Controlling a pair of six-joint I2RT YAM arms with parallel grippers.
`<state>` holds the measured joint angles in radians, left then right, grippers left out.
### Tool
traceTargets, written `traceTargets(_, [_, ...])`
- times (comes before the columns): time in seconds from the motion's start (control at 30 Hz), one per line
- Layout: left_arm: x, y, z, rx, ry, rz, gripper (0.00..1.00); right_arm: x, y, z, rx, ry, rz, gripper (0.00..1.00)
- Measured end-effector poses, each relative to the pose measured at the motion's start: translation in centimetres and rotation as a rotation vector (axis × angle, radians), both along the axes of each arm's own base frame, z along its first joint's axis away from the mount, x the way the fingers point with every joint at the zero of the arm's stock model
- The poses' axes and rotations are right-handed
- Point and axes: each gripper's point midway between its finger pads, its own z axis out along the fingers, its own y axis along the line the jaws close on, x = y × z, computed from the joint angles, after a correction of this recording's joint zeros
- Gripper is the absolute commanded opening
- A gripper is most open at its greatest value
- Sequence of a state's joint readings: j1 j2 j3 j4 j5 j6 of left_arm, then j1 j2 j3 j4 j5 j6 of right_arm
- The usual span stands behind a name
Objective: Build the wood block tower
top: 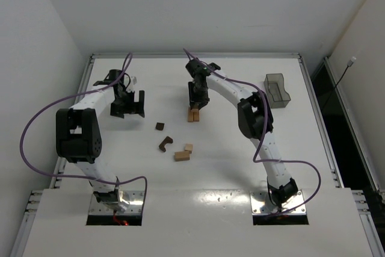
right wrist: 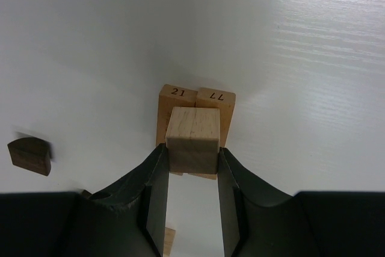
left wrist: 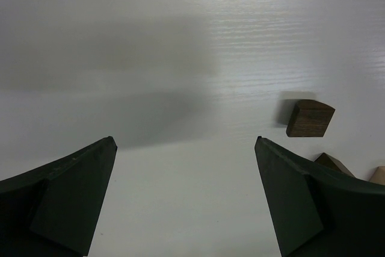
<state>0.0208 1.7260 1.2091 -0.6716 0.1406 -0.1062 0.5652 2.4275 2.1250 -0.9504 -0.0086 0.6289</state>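
My right gripper [right wrist: 192, 150] is shut on a light tan cube [right wrist: 192, 130], held just above two tan bars [right wrist: 178, 105] that lie side by side on the white table, marked 21 and 77. From above, this gripper [top: 195, 106] hangs over the same tan bars [top: 193, 115] near the table's middle. My left gripper [left wrist: 185, 142] is open and holds nothing, standing over bare table to the left [top: 133, 105]. A dark brown block [left wrist: 309, 118] lies beyond its right finger. Loose pieces sit nearer the bases: a dark block [top: 160, 126], a dark notched piece [top: 165, 144] and two tan blocks [top: 183, 154].
A dark translucent bin [top: 277, 90] stands at the right side of the table. Purple cables loop off both arms. The dark block [right wrist: 29, 154] shows to the left of the right gripper. Raised rails border the table [top: 198, 56].
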Motion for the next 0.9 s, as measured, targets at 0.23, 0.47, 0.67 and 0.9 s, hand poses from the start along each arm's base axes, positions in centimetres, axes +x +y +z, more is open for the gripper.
traceTargets(0.23, [0.0,0.0,-0.2,-0.003,0.007,-0.001,1.00,0.0,0.0,-0.2,-0.001,0.004,0.001,0.22])
traceTargets(0.47, [0.0,-0.1,-0.3,-0.009,0.008,-0.002,1.00,-0.1,0.1,-0.3,0.004,0.007,0.002,0.53])
traceTargets(0.67, [-0.1,-0.3,-0.3,-0.017,0.010,-0.005,1.00,-0.1,0.6,-0.4,0.028,0.010,0.038,0.59])
traceTargets(0.9, [-0.1,-0.7,-0.2,-0.039,0.007,-0.017,1.00,0.0,2.2,0.4,0.090,-0.040,0.155,0.68])
